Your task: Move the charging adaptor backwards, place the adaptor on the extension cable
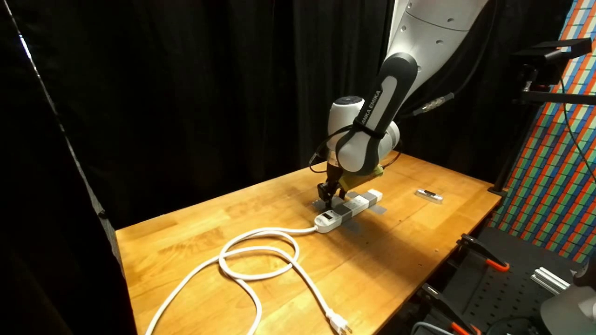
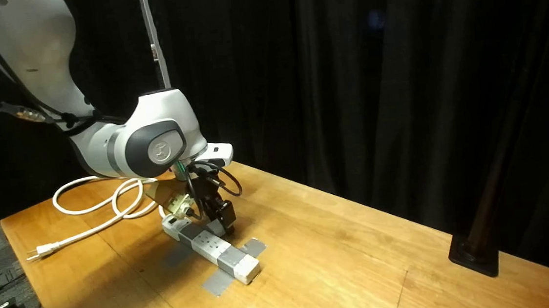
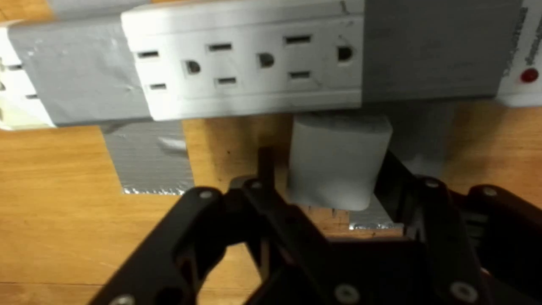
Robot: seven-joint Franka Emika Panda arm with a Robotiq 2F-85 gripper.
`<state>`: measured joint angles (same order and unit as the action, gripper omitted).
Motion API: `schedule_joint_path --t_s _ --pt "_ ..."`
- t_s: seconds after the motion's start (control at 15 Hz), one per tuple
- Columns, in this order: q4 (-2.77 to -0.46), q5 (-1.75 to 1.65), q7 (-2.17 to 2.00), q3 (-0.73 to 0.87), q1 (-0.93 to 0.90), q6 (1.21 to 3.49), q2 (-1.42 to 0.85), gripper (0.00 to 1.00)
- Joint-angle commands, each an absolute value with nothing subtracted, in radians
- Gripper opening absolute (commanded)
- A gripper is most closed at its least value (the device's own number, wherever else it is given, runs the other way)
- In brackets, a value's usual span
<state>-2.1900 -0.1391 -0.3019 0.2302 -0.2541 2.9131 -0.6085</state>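
The claw (image 3: 328,165) is down just beside the power strip (image 2: 210,245), its jaws parted somewhat wider than the charging adaptor (image 3: 341,165), a pale grey block that sits between them. One of its fingers (image 3: 266,167) stands off from the adaptor, with a gap showing in between; the other is right up by the opposite side (whether it truly touches, I cannot tell), so the adaptor is straddled rather than pinched. The adaptor lies close along the power strip's long side, where the middle run of three outlets meets a band of grey duct tape (image 3: 432,51); I cannot make out whether it touches the strip.

A second grey band crosses the power strip further from its cord end, and tape reaches from beneath the strip onto the wooden bench (image 3: 63,237). At the cord end is a round red spot (image 3: 529,75). From there the white cord (image 1: 253,278) loops away to its plug (image 1: 337,320), well apart from the power strip. In an exterior view a small clear-and-dark item (image 1: 429,196) lies apart from the power strip's cordless end. The Franka Emika arm (image 1: 390,93) reaches over the power strip, and a black curtain (image 1: 209,102) hangs behind it.
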Motion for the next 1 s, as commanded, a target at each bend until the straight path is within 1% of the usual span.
schedule_joint_path --t_s 0.0,0.07,0.13,0.8,0.87,0.93 --pt "-2.155 -0.123 -0.318 0.245 -0.264 2.896 -0.621 0.27" --pt "-2.148 -0.120 -0.317 0.243 -0.261 2.888 -0.621 0.23" --pt "-2.135 -0.120 -0.323 0.248 -0.265 2.890 -0.625 0.23" --pt "-1.953 -0.035 -0.389 0.214 -0.267 2.913 -0.747 0.24" --pt "-1.941 -0.038 -0.396 0.224 -0.279 2.914 -0.762 0.32" --pt "-1.933 -0.042 -0.404 0.234 -0.289 2.911 -0.771 0.73"
